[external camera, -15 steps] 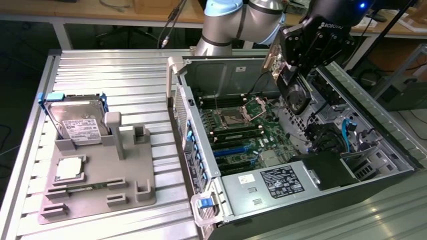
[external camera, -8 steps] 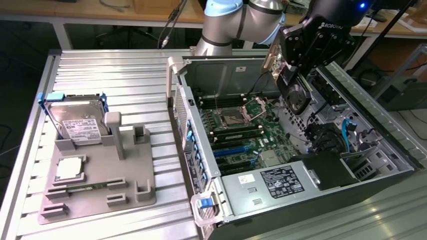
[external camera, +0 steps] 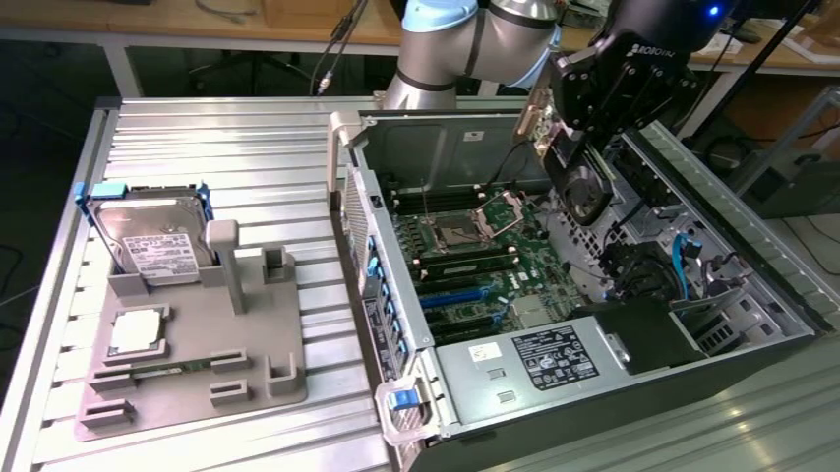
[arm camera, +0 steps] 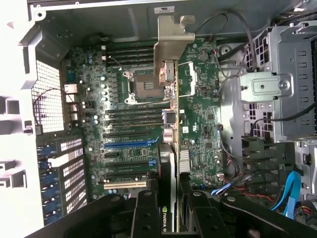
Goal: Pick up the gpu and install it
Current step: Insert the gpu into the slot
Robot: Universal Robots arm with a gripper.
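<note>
**Status: gpu (external camera: 580,187) gripped by tool (external camera: 577,147), above open case (external camera: 393,295)**

Tool is clamped on the gpu. In the wrist view the card is edge-on, w/ one of the black fingers (arm camera: 146,215) on each face. The gpu hangs over the mobo (external camera: 479,246), within the case opening, not yet seated in a slot. The bracket (arm camera: 170,59) is at the card end far from the fingers. The case lies on its side on the table (external camera: 223,138). At the exterior view's left, well apart from the case, is a grey tray (external camera: 197,383) w/ an hdd (external camera: 151,241) standing upright in it.
</note>
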